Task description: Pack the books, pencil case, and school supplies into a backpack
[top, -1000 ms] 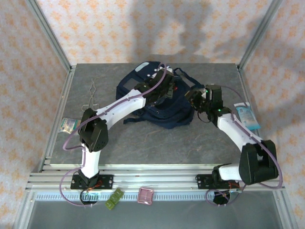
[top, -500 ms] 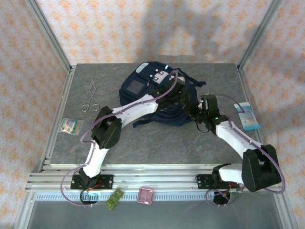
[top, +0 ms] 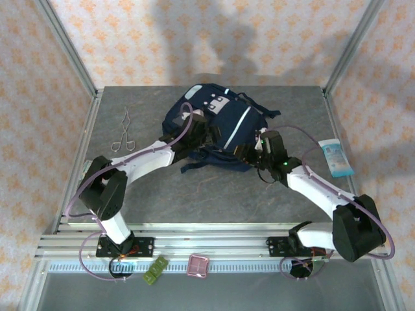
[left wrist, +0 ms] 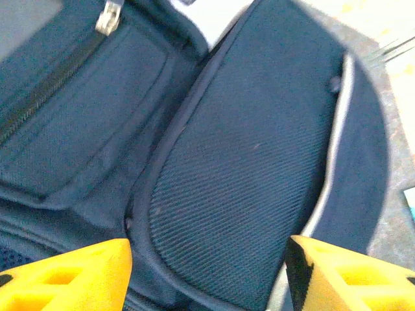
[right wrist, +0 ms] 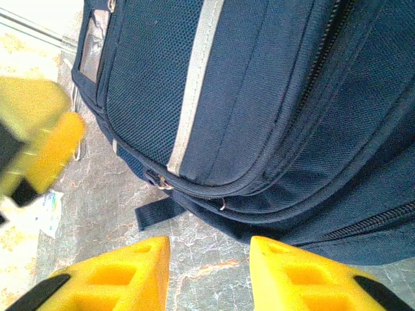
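- Now the left gripper [left wrist: 207,243] hovers spread and empty over the backpack [top: 230,129], which lies far-middle on the surface [top: 194,188].
- The right gripper [right wrist: 209,241], also spread, sits at its near edge.
- Likely best: line up on a zip pull [left wrist: 109,17] before pinching.

No legible text; marks on backpack [top: 224,133] patches [top: 219,103], light-blue packet [top: 336,157] too small to read

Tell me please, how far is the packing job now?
Done: cannot confirm; the backpack hides its contents. In hand: nothing, the left end effector and right end effector are open and empty near it. Left: the pale green case and red square case lie on the ledge below the arm bases.
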Controlling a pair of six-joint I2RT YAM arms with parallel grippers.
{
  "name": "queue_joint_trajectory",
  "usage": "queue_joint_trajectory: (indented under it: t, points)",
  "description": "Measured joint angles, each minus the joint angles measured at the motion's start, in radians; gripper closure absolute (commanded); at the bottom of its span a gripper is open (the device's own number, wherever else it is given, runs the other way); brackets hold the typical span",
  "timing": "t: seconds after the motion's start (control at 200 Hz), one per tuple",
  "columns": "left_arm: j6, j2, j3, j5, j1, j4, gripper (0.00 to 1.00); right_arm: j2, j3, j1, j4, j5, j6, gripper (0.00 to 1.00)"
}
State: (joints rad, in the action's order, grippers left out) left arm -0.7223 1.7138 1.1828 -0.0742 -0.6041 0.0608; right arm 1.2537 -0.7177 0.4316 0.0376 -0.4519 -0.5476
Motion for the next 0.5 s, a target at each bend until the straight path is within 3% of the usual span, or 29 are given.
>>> queue_joint_trajectory:
  t: [0.15,0.255,0.315,0.39,0.5]
  points:
    - [-0.045,0.046,-0.017,-0.024,0.002,-0.032,0.39,0.000,0.000,0.000,0.000,0.000,0.000,0.64]
    - [-0.064,0.063,-0.020,-0.032,0.003,-0.057,0.49,0.000,0.000,0.000,-0.001,0.001,-0.001,0.64]
    - [-0.064,0.074,-0.018,-0.037,0.005,-0.067,0.61,0.000,0.000,0.000,-0.001,0.000,-0.001,0.64]
    - [-0.075,0.098,-0.010,-0.046,0.011,-0.074,0.88,0.000,0.000,0.000,-0.002,0.000,-0.001,0.64]
    - [-0.090,0.121,-0.007,-0.080,0.024,-0.082,1.00,0.000,0.000,0.006,-0.009,0.000,0.000,0.64]
